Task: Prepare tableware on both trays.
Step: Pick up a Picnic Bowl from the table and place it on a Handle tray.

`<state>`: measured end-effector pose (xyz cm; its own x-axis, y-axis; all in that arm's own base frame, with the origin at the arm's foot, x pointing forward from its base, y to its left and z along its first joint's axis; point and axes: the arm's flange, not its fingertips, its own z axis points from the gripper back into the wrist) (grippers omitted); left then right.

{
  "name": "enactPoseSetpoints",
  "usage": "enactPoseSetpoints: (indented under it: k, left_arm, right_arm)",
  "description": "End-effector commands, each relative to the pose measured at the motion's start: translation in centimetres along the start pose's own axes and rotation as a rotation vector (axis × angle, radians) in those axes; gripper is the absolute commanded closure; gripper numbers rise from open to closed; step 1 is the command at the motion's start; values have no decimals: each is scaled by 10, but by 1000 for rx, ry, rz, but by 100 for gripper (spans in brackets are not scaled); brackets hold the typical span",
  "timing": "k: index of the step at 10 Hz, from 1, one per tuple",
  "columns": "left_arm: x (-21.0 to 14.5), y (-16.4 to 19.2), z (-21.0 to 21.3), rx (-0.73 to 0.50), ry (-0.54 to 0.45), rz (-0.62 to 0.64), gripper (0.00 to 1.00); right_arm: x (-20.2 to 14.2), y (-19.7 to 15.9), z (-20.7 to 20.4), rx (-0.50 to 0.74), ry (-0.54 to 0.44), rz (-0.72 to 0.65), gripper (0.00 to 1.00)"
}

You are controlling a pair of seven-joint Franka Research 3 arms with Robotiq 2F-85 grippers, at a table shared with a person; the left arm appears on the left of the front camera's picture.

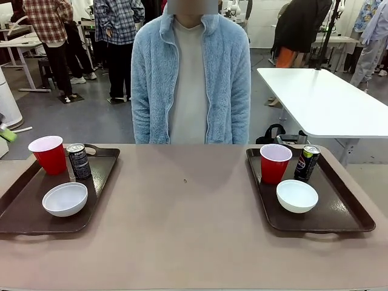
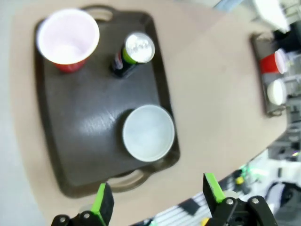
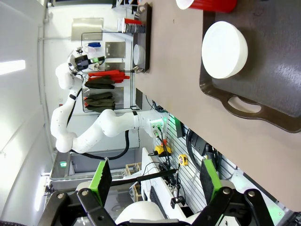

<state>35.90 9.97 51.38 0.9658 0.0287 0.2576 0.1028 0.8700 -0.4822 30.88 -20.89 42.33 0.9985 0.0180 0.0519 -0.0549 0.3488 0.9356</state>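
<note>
Seemingly the setting is finishing: each tray (image 1: 24, 212) (image 1: 339, 215) on the bench (image 1: 188, 224) is carrying cup, can and bowl. Both grippers (image 2: 157, 200) (image 3: 153, 176) are hanging back, jaws apart, empty; only checking remains.

The front camera sits at the table's (image 1: 194, 230) near edge and faces straight across it to a person (image 1: 191, 79) at the far side, with 2 trays in frame. The left wrist camera looks down from well above the left tray (image 2: 84, 122), also catching the right tray (image 2: 263, 70) far off. The right wrist camera, rolled sideways, looks past the right tray's (image 3: 277, 94) near end toward the left arm (image 3: 94, 127).
</note>
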Motion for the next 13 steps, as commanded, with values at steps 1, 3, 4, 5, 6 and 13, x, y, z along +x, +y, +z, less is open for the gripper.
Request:
enactPoseSetpoints:
  k: [1, 3, 4, 5, 6, 13]
  left_arm:
    - [17, 48, 10, -207, 5, 45, 0]
    - [15, 86, 11, -274, -15, 78, 0]
    - [18, 99, 10, -304, 15, 86, 0]
    - [24, 111, 9, -338, 68, 43, 0]
    - [19, 120, 4, -368, 115, 32, 0]
    - [14, 124, 12, -299, 155, 4, 0]
  right_arm:
    - [-2, 0, 0, 4, 6, 12, 1]
    - [-2, 0, 0, 4, 6, 12, 1]
    - [-2, 0, 0, 4, 6, 12, 1]
    - [-2, 0, 0, 4, 6, 12, 1]
    - [-2, 0, 0, 4, 6, 12, 1]
    - [-2, 0, 0, 4, 6, 12, 1]
